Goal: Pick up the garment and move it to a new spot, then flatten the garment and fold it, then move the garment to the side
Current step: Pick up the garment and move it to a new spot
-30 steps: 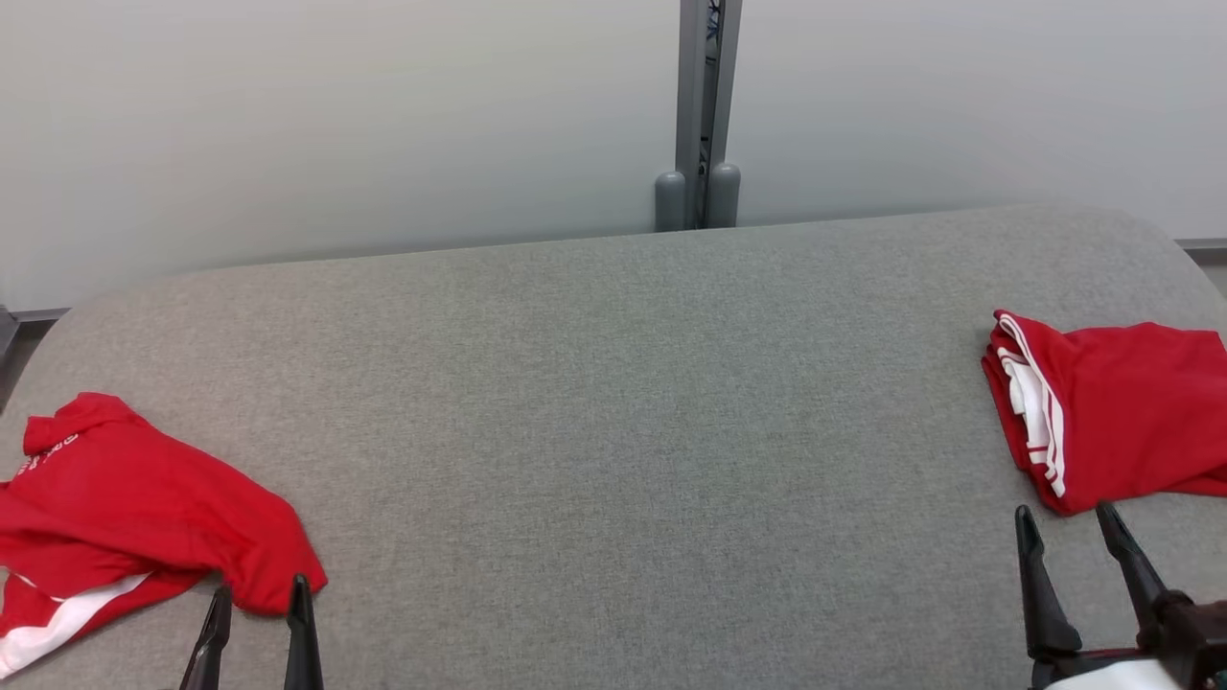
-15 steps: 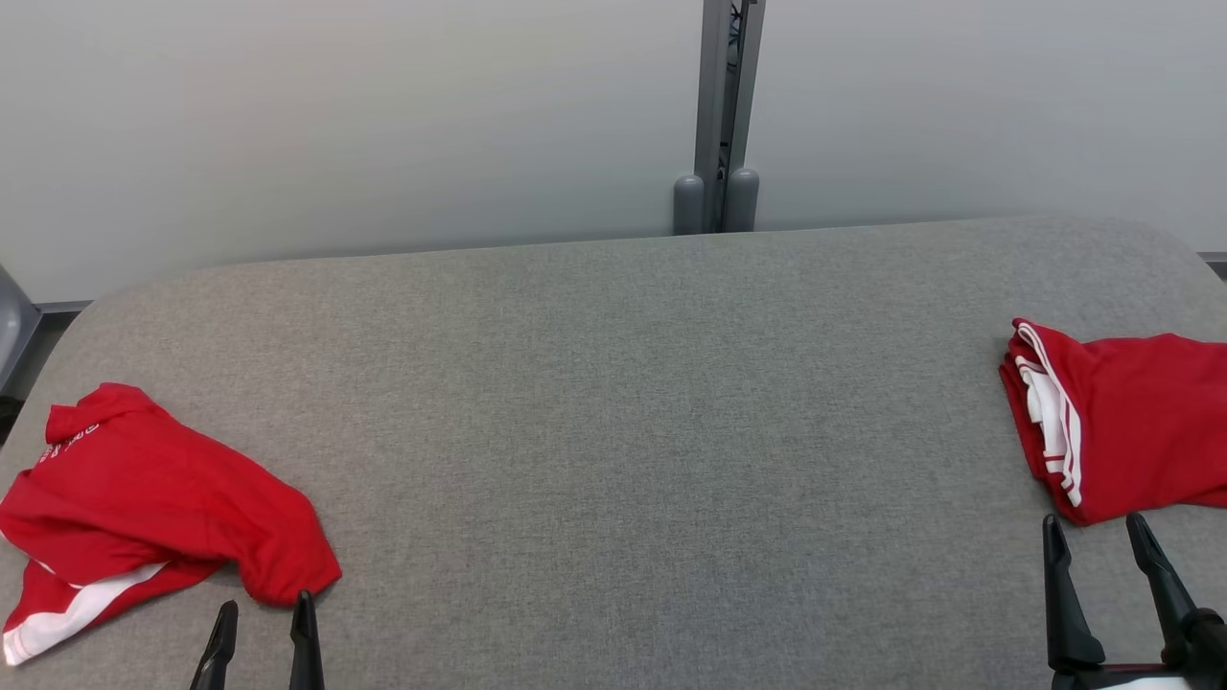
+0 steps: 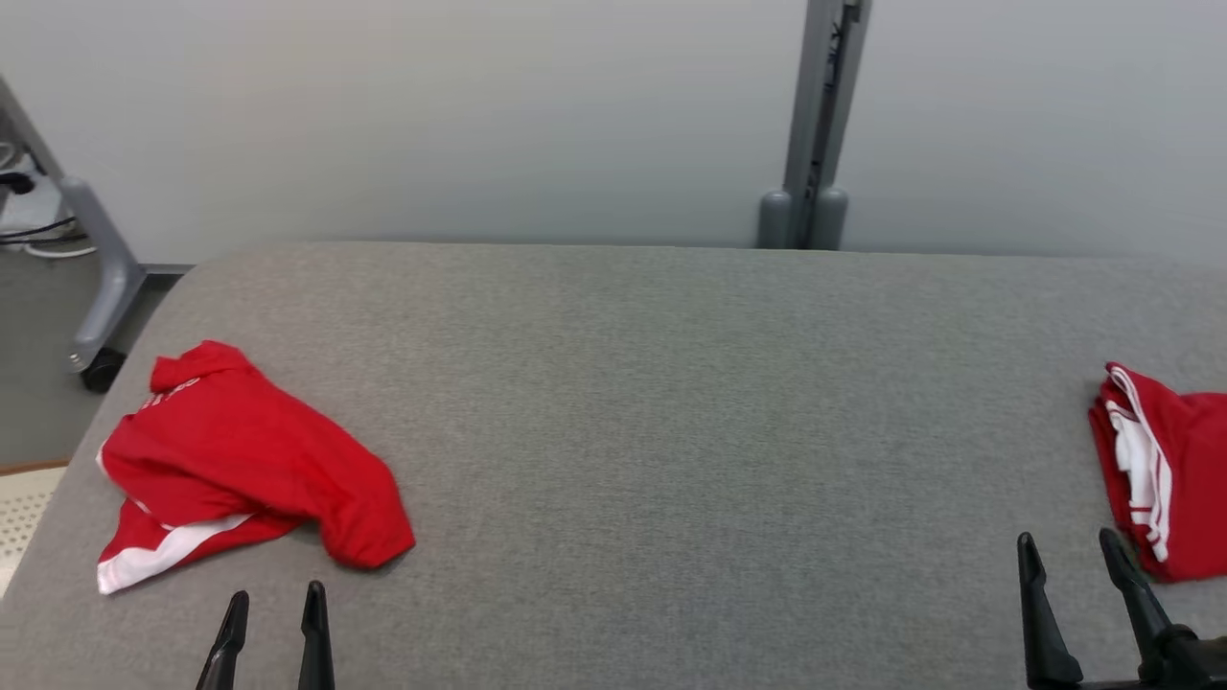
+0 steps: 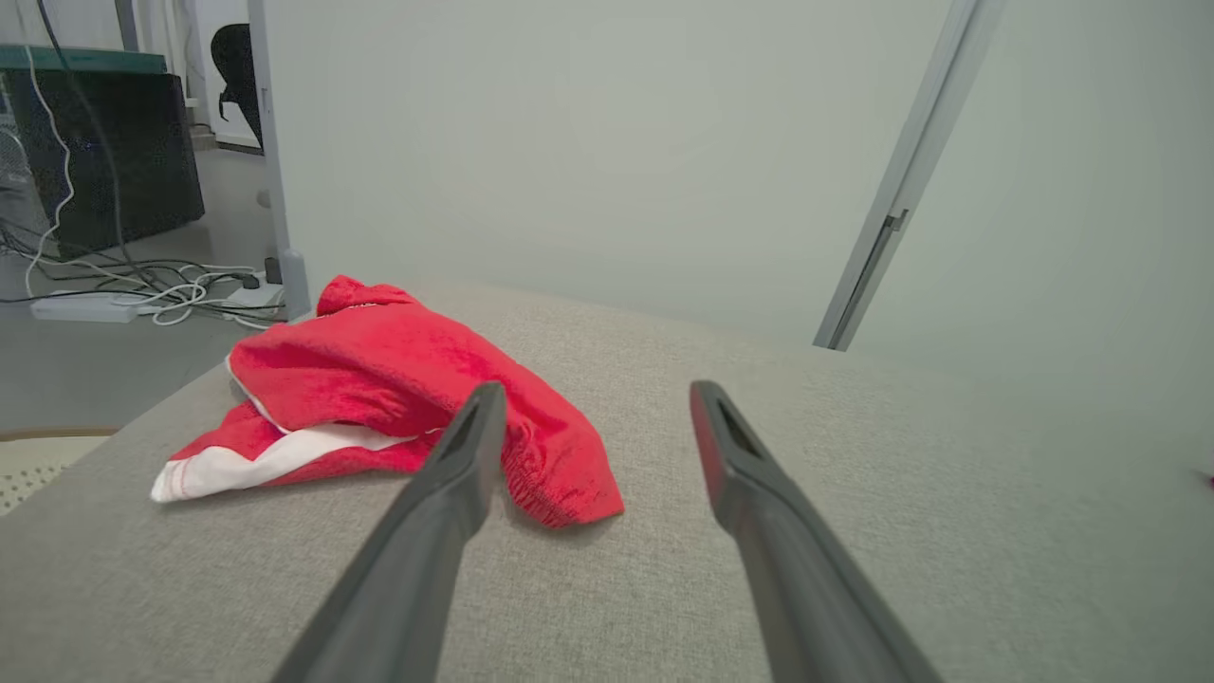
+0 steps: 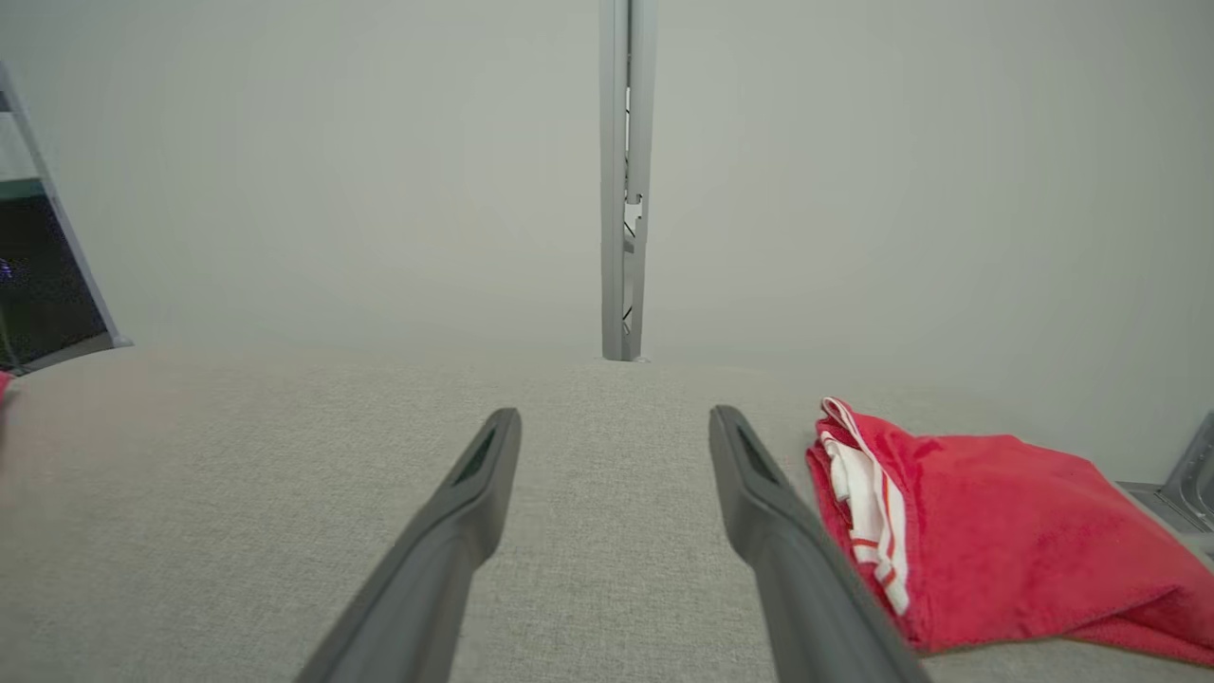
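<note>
My left gripper showed two slim, black, tapered fingers. My right gripper looked alike, dark grey up close, with recessed slots inside the tips.

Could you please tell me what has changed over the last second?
The head camera has turned toward the robot's left, so the whole view has slid right: the crumpled garment is fully in frame and the folded garment is cut off more at the right edge. Nothing was taken hold of or let go. Both garments lie unmoved on the table; the left gripper and right gripper stay open and empty.
</note>
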Robot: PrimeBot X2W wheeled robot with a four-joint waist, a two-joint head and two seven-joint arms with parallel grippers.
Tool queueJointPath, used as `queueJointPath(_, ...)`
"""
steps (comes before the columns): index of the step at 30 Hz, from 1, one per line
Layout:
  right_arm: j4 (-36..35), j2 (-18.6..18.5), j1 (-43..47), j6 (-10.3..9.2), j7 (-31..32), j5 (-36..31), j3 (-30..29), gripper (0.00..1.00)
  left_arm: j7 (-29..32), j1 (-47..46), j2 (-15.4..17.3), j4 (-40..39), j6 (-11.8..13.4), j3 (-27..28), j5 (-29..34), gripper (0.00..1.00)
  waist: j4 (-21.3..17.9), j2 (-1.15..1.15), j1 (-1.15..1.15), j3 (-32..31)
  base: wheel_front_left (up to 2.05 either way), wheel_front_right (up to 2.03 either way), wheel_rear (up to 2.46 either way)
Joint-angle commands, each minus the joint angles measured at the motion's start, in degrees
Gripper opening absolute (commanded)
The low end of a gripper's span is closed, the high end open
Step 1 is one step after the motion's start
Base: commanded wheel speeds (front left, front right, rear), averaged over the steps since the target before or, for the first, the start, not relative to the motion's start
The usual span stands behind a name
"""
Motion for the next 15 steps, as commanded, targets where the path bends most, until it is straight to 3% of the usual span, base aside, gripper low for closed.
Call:
queueJointPath(1, -0.3, -0.2, 0.8, 0.01, -0.3, 0.4, 0.3, 1.0, -0.3, -0.5, 0.3, -0.2, -0.1, 0.0, 0.3, 1.0, 3.8, 0.0, 0.0, -0.7, 0.0, 0.0, 0.0)
queueJointPath(8, 0.1, -0.2, 0.7, 0.0, -0.3, 1.4, 2.5, 1.0, -0.3, 0.7, 0.3, -0.8, -0.2, 0.9, 0.1, 1.0, 15.0, 0.0, 0.0, -2.0, 0.0, 0.0, 0.0)
queueJointPath(15, 0.4, -0.2, -0.2, 0.0, -0.3, 1.2, 3.7, 1.0, -0.3, 1.7, 0.2, -1.8, -0.3, 1.6, -0.3, 1.0, 18.2, 0.0, 0.0, -1.9, 0.0, 0.0, 0.0)
